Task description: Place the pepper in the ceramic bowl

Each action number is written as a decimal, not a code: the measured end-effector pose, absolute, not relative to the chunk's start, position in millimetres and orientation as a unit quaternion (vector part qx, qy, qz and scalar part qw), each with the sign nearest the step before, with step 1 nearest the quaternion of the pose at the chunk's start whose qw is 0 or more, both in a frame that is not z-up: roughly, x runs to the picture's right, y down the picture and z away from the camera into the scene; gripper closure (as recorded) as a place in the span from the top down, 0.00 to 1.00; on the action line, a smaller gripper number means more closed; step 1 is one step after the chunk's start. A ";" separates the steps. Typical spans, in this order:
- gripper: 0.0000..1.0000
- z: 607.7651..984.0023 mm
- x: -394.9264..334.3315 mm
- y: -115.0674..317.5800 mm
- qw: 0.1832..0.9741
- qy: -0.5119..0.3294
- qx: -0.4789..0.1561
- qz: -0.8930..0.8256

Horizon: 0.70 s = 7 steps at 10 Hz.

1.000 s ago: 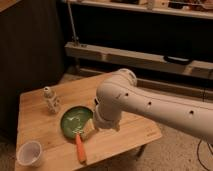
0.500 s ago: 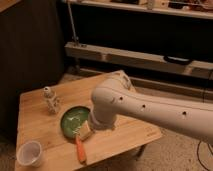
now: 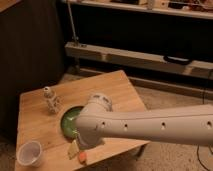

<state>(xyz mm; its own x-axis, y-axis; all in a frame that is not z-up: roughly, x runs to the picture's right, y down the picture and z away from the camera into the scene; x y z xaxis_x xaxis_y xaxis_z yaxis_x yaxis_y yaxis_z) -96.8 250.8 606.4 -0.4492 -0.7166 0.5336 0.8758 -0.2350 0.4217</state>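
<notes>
The white arm now stretches from the right edge across the front of the counter. It sits lower and further forward than half a second ago, and its rounded joint covers the right side of the bowl. The counter is a pale wooden top, with a long low shelf behind it in the dark. Of the green bowl only the left part shows, where earlier nearly all of it was in sight; it has not moved. The white cup stands at the near left corner and the small shaker stands left of the bowl, both where they were. The pepper lies on the counter just in front of the bowl, outside it. Only its orange near end now peeks out below the arm, whereas before its whole length showed. The gripper has come lower but is still well above the counter, with its jaws spread and nothing lifted.
</notes>
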 end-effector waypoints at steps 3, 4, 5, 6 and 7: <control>0.80 632.5 -112.4 257.4 0.503 -0.344 -0.133 -0.782; 0.80 638.6 -112.4 259.3 0.501 -0.343 -0.140 -0.782; 0.80 642.4 -116.2 263.6 0.498 -0.345 -0.145 -0.782; 0.80 648.5 -118.7 270.7 0.494 -0.345 -0.152 -0.784; 0.80 653.6 -121.2 277.1 0.491 -0.347 -0.158 -0.784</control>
<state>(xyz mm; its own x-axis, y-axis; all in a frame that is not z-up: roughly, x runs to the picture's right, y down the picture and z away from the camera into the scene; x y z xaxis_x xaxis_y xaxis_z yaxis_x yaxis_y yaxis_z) -121.2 277.1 653.6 -0.4688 -0.6596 0.5875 0.8784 -0.2784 0.3884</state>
